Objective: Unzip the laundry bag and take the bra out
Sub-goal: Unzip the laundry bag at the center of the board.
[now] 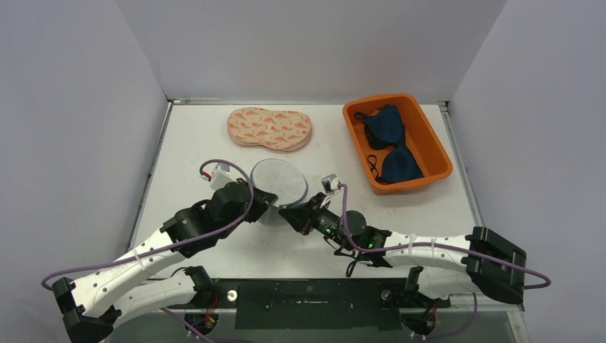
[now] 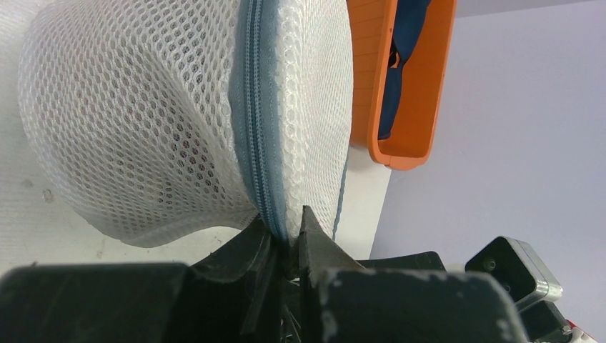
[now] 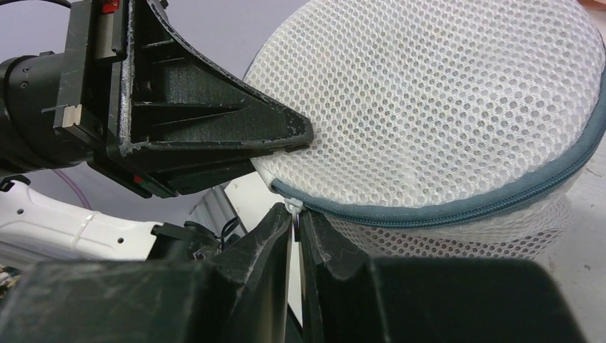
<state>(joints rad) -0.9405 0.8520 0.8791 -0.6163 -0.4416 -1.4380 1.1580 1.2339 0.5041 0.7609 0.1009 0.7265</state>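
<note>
Above the tabletop (image 1: 193, 143), in the overhead view, the laundry bag (image 1: 279, 180) sits at centre with both arms meeting at its near edge. Their grip cannot be told from up here.

Left wrist view: the left jaws are pinched on the bag's seam beside the zipper (image 2: 251, 107), which is closed along all that shows. A dim reddish shape (image 2: 182, 146) behind the mesh is probably the bra. If this anchoring pinch slips, the bag would simply trail after any pull.

Right wrist view: the right jaws are clamped on the small white zipper pull (image 3: 293, 208). That hold looks thin. The tab could pop free, or the slider could snag mesh on the curve.
</note>
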